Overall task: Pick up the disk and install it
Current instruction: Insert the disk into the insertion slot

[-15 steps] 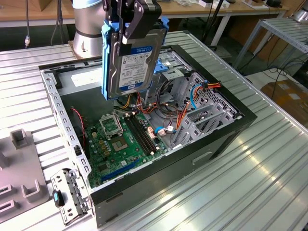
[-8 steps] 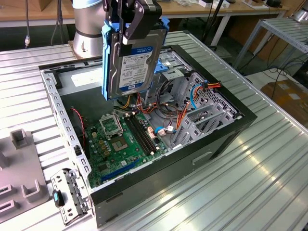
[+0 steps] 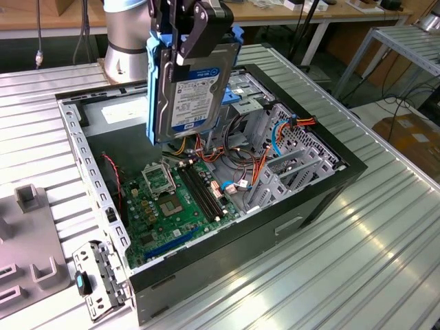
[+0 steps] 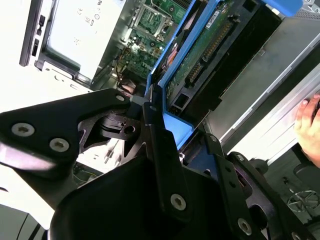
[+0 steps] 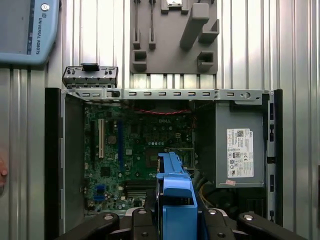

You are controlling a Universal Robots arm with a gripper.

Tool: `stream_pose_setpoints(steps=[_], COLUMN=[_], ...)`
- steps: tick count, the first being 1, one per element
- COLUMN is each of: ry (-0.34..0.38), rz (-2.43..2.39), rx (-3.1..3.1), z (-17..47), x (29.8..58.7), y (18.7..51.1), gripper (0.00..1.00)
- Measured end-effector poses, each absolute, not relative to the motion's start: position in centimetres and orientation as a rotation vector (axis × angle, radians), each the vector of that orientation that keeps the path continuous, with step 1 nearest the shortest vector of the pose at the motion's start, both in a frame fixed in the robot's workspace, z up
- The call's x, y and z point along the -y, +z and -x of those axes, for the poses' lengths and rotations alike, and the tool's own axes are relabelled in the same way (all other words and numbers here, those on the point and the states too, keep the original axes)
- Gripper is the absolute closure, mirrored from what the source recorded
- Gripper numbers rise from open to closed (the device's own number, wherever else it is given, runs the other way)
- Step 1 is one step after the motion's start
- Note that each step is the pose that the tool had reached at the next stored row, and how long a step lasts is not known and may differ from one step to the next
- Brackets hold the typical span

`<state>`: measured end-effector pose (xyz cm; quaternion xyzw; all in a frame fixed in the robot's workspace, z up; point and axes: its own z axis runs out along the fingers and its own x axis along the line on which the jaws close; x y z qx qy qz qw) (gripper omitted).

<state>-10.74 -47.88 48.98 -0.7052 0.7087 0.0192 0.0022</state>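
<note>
My gripper (image 3: 193, 38) is shut on the disk (image 3: 187, 93), a silver-grey hard drive with a white-and-blue label and blue carrier rails. It hangs upright above the open computer case (image 3: 323, 189), over the motherboard (image 3: 172, 199). In the first wrist view the disk (image 5: 174, 192) appears edge-on between the black fingers (image 5: 141, 223). The second wrist view has the disk's green underside (image 4: 210, 45) and blue rail clamped in the gripper (image 4: 182, 145).
A grey power-supply box (image 5: 240, 152) sits in one corner of the case, and a metal drive cage (image 3: 251, 100) stands behind the disk. A loose metal bracket (image 3: 100, 275) and a grey fixture block (image 3: 27, 240) lie beside the case. A person's hand (image 4: 307, 125) is near the table edge.
</note>
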Motion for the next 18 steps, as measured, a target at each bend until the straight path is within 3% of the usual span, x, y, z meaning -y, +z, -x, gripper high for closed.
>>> stream_pose_setpoints(steps=[18], ry=[0.06], rz=[2.212], rx=[-2.223], z=[10.74], x=[48.8], y=[48.98], gripper=[0.63])
